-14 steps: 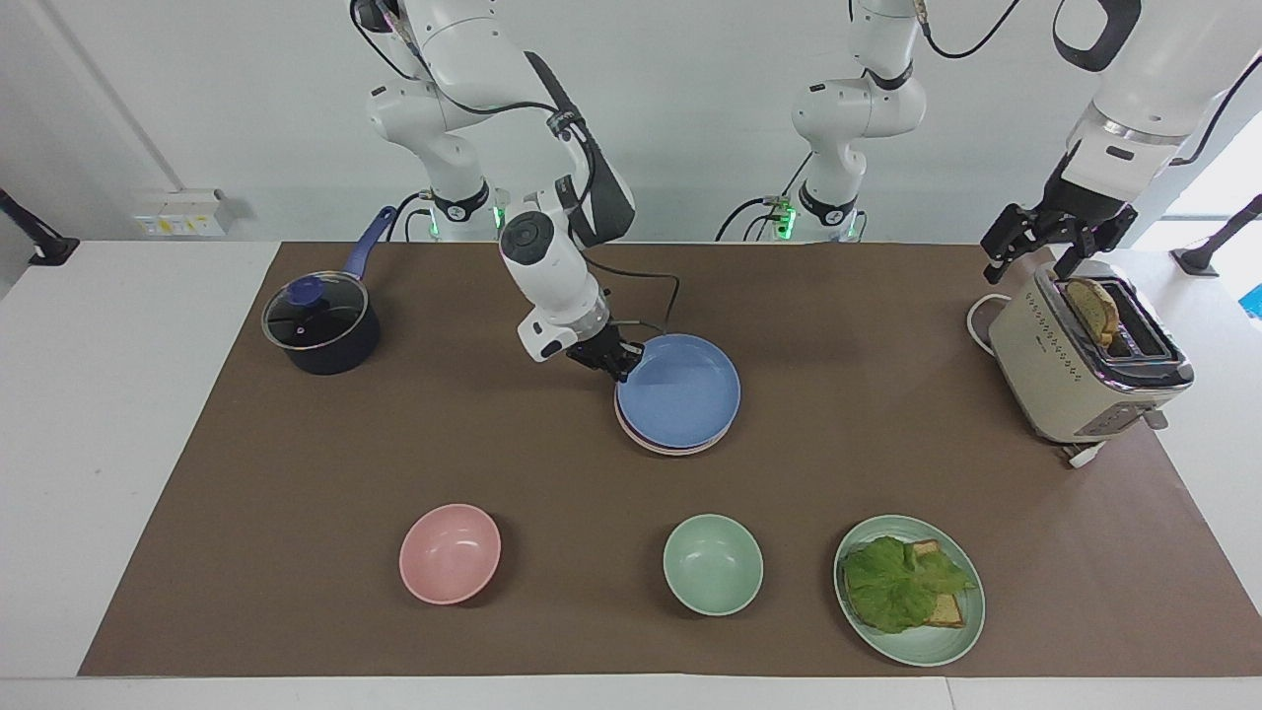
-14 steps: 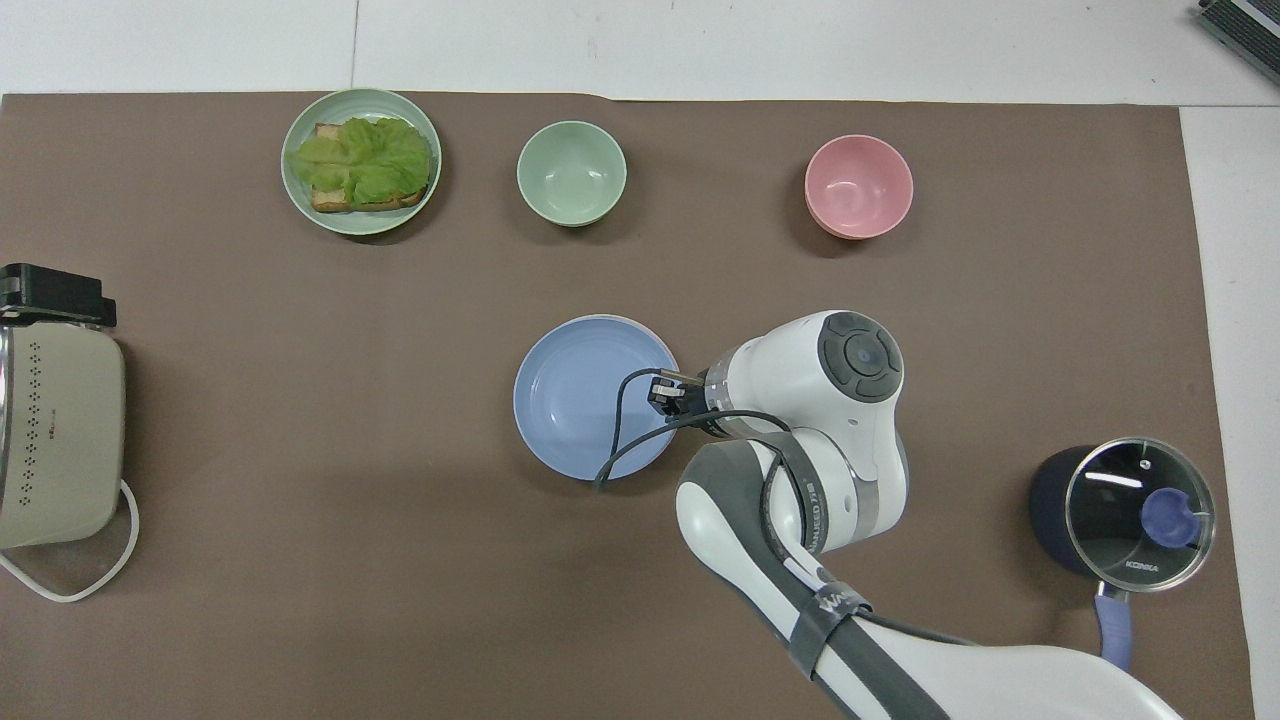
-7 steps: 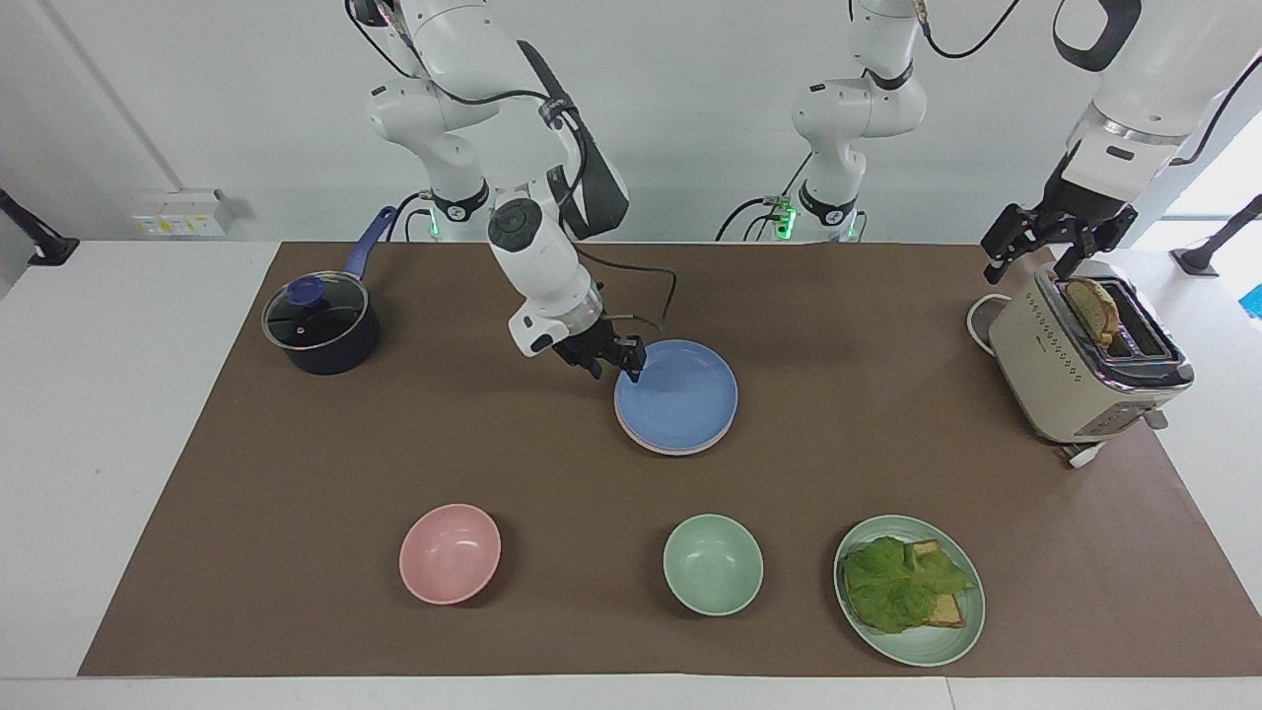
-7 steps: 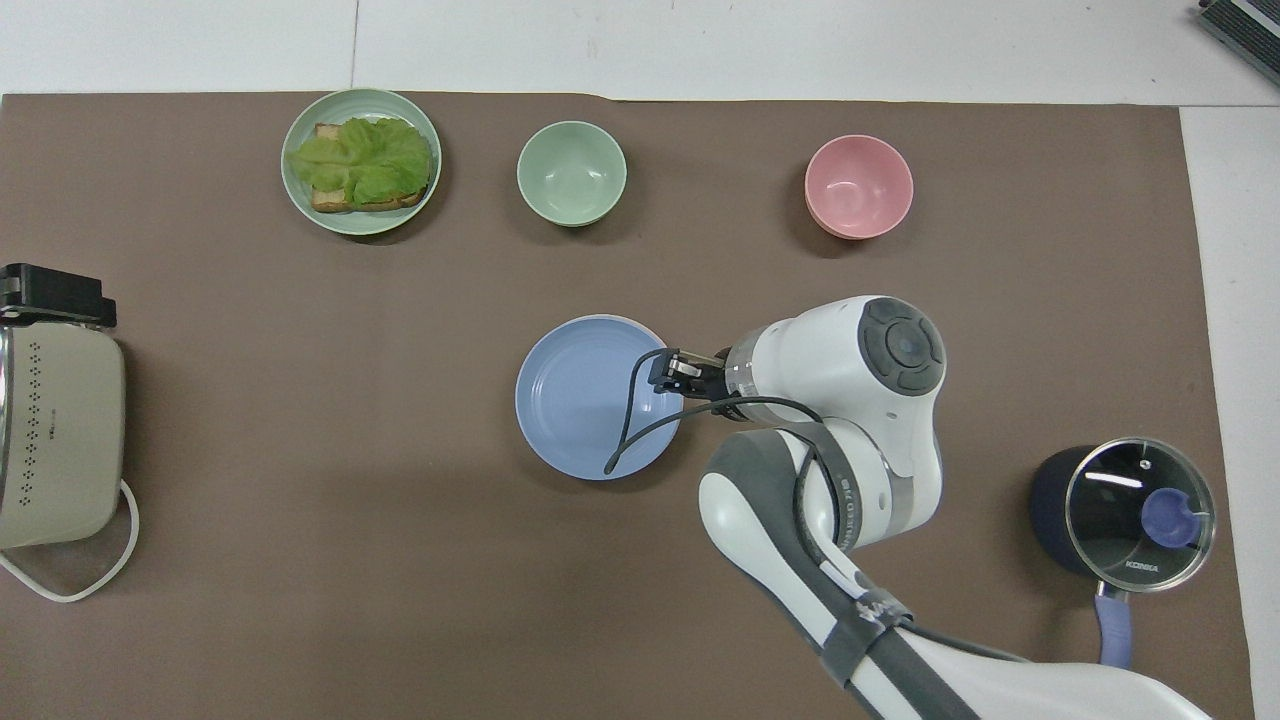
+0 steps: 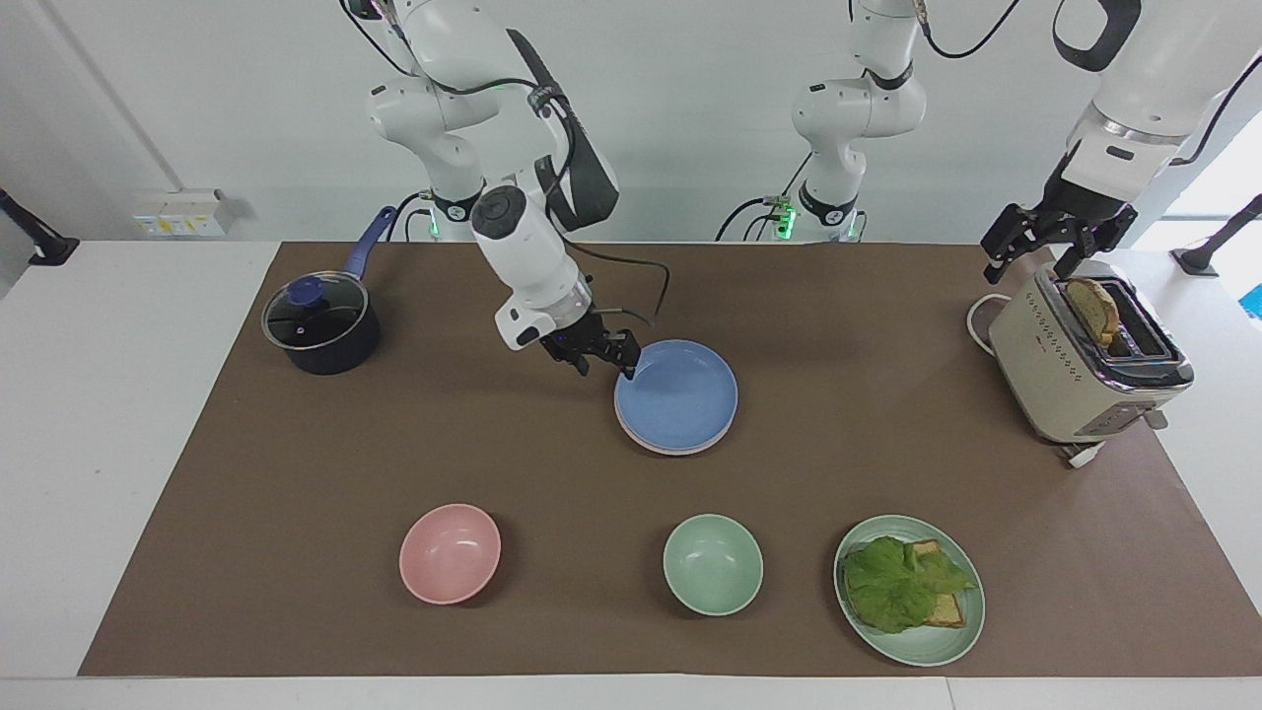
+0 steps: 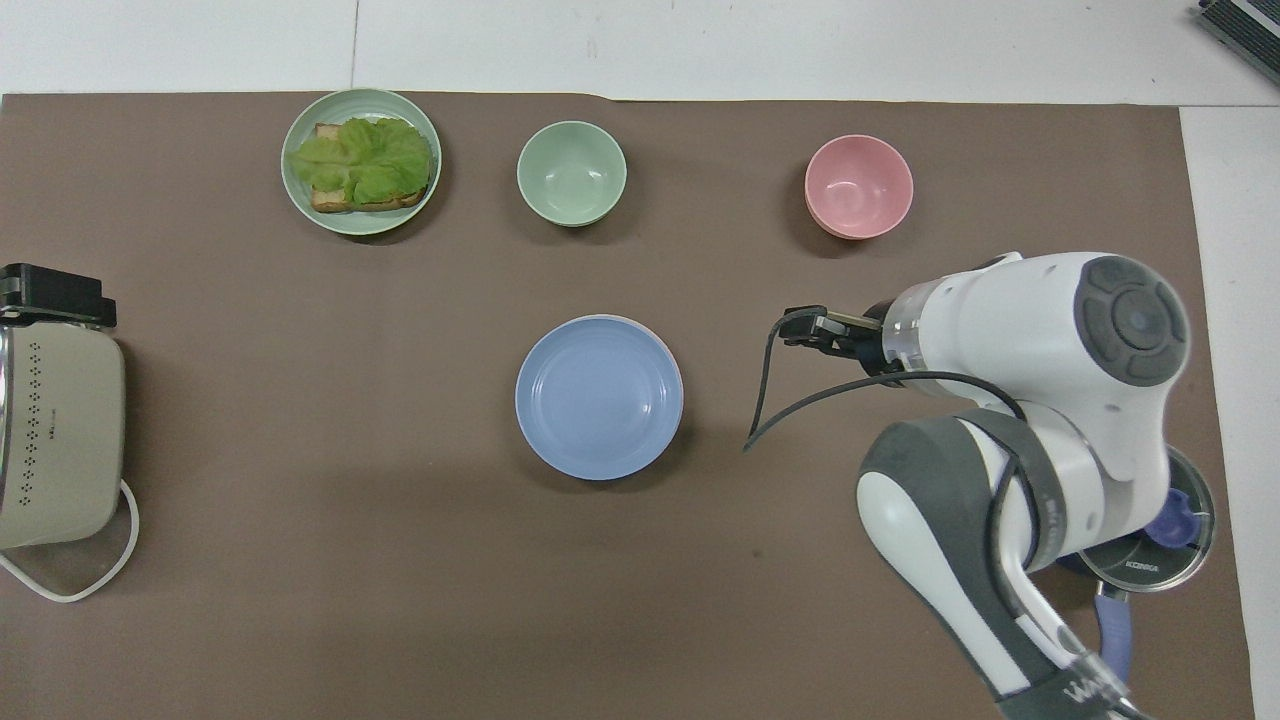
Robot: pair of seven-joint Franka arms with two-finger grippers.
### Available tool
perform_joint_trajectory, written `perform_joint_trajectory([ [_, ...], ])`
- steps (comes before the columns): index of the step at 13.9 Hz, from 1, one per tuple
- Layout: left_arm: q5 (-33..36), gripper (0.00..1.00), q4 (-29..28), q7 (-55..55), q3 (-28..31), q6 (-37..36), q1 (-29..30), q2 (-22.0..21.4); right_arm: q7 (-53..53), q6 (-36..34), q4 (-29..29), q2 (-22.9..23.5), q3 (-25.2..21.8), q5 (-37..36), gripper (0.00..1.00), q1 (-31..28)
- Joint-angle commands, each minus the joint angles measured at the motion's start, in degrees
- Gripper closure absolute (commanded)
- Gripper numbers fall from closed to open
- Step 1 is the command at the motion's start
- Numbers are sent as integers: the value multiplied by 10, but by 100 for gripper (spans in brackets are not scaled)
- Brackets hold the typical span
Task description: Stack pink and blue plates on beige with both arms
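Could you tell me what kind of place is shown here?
Probably a robotics lab set up as a mock kitchen: white robot arms stand at a paper-covered table carrying a toaster, a lidded pot and plastic plates.

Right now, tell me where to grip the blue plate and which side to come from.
Grip the blue plate by its raised rim, one finger inside, one outside: it lies flat atop the stack, too wide to span. Probably come from the right arm's end of the table, where the open right end effector hangs beside that edge; the left end effector waits by the toaster.
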Motion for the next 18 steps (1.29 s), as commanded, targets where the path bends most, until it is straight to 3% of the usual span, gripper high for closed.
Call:
perform_joint_trajectory([
  [1,7,0,-1,4,0,-9,0,-4,-64,-41,-1,-43,6,-23,0,-56],
  [3,7,0,-1,4,0,-9,1,-4,-114,-106,22,-64,4,-32,0,-89],
  [7,7,0,-1,4,0,-9,1,-4,-149,-255,140,-55,6,-80,0,-122],
  [11,7,0,-1,4,0,-9,1,-4,-150,-322,204,-44,6,-79,0,-124],
  [13,7,0,-1,4,0,-9,1,-4,-149,-373,259,-12,6,-74,0,-124],
  [18,7,0,-1,4,0,-9,1,-3,-150,-367,262,-8,4,-73,0,-125],
])
